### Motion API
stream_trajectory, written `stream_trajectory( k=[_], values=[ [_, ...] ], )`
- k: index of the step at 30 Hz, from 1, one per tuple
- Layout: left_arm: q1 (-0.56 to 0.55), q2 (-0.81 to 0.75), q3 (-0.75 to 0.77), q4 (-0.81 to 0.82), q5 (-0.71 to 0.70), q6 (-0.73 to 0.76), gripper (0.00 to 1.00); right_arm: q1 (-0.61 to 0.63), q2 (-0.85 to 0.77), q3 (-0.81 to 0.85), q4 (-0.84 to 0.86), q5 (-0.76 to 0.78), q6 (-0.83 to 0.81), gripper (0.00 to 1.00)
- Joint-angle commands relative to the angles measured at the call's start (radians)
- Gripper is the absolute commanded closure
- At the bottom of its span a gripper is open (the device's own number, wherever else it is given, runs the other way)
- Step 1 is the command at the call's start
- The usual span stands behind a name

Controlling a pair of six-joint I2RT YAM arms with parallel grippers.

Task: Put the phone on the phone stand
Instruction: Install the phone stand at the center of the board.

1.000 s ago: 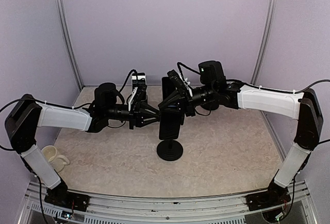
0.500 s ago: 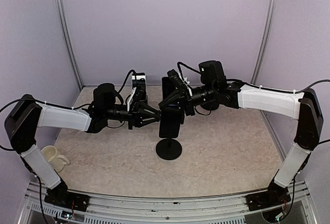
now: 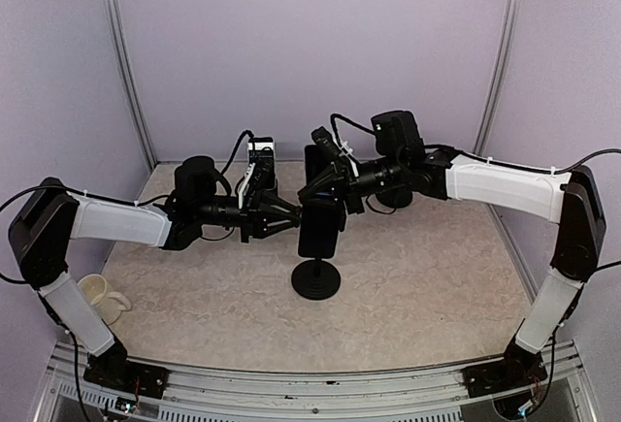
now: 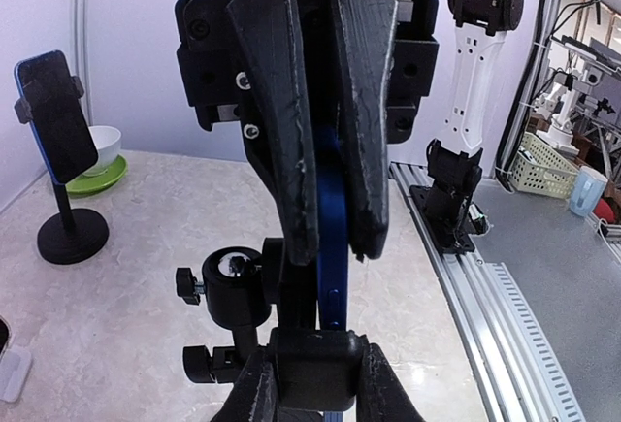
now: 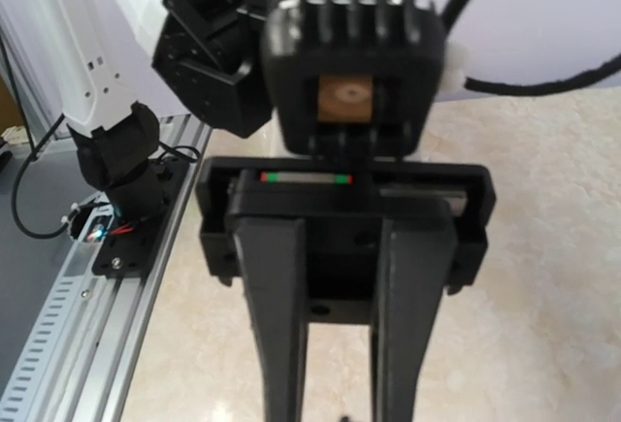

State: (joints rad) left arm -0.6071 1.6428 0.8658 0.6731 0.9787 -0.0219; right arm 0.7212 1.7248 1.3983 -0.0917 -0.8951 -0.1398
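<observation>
A dark blue phone (image 3: 318,233) stands upright over the black phone stand (image 3: 316,281) at the table's middle. My right gripper (image 3: 320,194) comes from the right and is shut on the phone's upper part. In the left wrist view its fingers (image 4: 286,121) pinch the phone (image 4: 333,286), seen edge-on. My left gripper (image 3: 291,218) comes from the left. It is shut on the stand's black clamp block (image 4: 315,364), beside the stand's ball joint (image 4: 233,281). The phone's lower edge runs behind that block. The right wrist view shows the left gripper's fingers (image 5: 281,325) head-on; the phone is out of that view.
A cream mug (image 3: 97,294) sits at the near left by the left arm. In the left wrist view a second stand with a phone (image 4: 53,116) and a white bowl on a green saucer (image 4: 102,155) stand at the back. A metal rail (image 3: 310,383) runs along the near edge.
Both grippers, the phone and the stand have shifted a little to the left. Both grips look the same.
</observation>
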Motion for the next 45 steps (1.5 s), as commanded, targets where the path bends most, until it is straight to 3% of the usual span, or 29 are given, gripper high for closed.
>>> stream_trajectory(
  k=[1, 19, 23, 45],
  values=[
    [0.037, -0.068, 0.009, 0.015, 0.067, 0.025, 1.00, -0.098, 0.014, 0.027, -0.135, 0.104, 0.025, 1.00],
    [0.002, -0.073, 0.027, -0.036, 0.032, 0.062, 1.00, -0.056, 0.024, 0.067, -0.146, 0.163, 0.048, 1.00],
    [0.002, -0.067, 0.029, -0.039, 0.021, 0.060, 0.96, -0.041, 0.021, 0.068, -0.146, 0.148, 0.036, 1.00],
    [0.006, -0.053, 0.024, -0.032, -0.008, 0.056, 0.29, -0.019, 0.003, 0.039, -0.095, 0.104, 0.021, 1.00]
  ],
)
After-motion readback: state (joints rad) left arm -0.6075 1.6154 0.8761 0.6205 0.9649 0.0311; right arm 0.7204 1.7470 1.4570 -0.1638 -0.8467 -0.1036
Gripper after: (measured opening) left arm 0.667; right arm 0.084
